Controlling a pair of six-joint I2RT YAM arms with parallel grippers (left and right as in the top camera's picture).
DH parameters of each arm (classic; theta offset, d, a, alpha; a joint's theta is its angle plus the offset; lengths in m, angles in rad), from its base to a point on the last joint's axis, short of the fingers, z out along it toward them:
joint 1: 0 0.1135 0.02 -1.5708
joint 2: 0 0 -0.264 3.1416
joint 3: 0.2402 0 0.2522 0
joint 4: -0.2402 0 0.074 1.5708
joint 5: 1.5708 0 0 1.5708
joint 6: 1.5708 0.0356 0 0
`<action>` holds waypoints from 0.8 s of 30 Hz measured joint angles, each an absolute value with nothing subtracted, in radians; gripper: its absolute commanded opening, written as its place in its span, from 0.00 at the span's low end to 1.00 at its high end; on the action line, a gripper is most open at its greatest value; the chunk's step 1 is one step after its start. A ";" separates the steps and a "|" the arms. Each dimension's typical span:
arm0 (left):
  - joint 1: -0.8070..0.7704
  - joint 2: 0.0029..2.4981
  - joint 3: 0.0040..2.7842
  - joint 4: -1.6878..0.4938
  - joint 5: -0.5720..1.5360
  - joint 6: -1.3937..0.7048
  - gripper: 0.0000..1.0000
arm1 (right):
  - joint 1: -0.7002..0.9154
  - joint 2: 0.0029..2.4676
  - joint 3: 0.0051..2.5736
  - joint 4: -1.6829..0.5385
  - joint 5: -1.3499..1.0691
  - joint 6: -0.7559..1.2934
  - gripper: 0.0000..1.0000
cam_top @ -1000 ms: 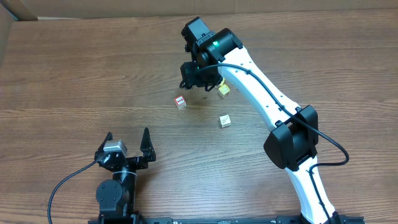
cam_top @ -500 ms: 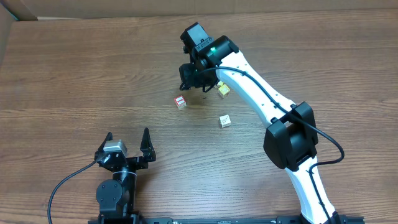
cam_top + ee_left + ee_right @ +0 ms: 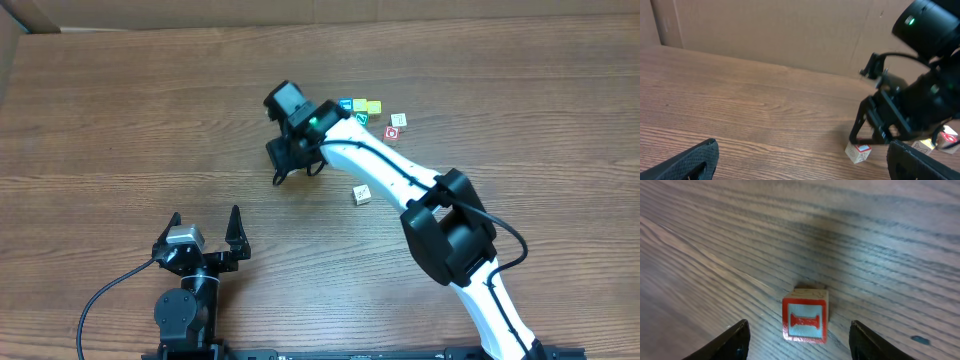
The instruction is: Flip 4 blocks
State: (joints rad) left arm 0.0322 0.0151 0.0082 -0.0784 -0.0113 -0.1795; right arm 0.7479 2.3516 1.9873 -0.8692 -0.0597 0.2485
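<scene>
Block (image 3: 806,320) now between jaws of open right gripper (image 3: 296,172), shifted left; left gripper (image 3: 205,220) open, unmoved.

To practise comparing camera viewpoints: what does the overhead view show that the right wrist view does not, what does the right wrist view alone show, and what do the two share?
Overhead only: the left gripper, open near the table's front edge; a row of coloured cubes; a pale block beside the right arm. Right wrist only: a red-framed block, close up and untouched, which the arm hides from above. Both: the right gripper, open, and the wooden table.
</scene>
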 measured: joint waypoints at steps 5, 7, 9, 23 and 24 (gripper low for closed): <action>0.032 0.015 0.008 -0.078 -0.011 -0.179 1.00 | 0.763 2.352 1.924 -0.796 -0.007 0.238 0.58; 0.032 0.015 0.008 -0.078 -0.012 -0.179 1.00 | 0.763 2.352 1.909 -0.775 0.007 0.234 0.52; 0.032 0.015 0.008 -0.078 -0.012 -0.179 1.00 | 0.763 2.352 1.907 -0.764 0.012 0.234 0.50; 0.032 0.015 0.008 -0.079 -0.012 -0.179 1.00 | 0.763 2.352 1.907 -0.770 0.018 0.235 0.36; 0.032 0.015 0.008 -0.079 -0.011 -0.179 1.00 | 0.763 2.352 1.907 -0.772 0.018 0.236 0.33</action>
